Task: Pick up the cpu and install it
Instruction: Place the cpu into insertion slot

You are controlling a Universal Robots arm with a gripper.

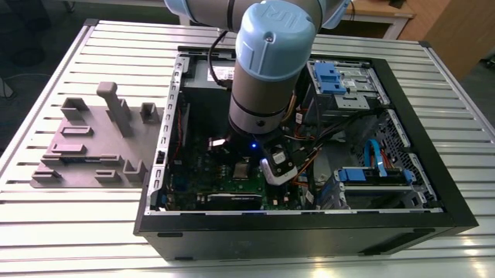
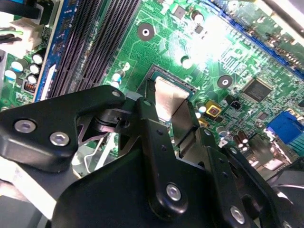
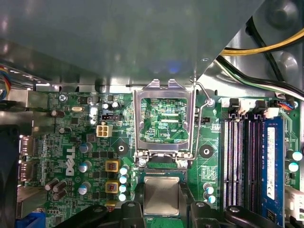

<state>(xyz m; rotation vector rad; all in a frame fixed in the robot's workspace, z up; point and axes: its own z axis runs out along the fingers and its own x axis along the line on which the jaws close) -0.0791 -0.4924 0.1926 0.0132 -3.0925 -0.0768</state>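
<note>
The cpu (image 3: 161, 197), a small square chip with a shiny grey top, lies level in the socket of the green motherboard (image 3: 71, 142). It also shows in the second wrist view as the cpu (image 2: 167, 95) and in the exterior view as the cpu (image 1: 242, 169). My gripper (image 3: 161, 189) reaches down into the computer case, its black fingers (image 3: 135, 199) hard against two opposite edges of the chip, shut on it. The socket's metal load frame (image 3: 164, 90) stands swung up just beyond the chip.
The black case wall (image 1: 309, 223) rings the motherboard. Memory slots (image 3: 242, 156) and a blue memory stick (image 3: 270, 161) run beside the socket. Yellow and black cables (image 3: 266, 47) hang nearby. A grey fixture plate (image 1: 85, 150) sits at the exterior view's left.
</note>
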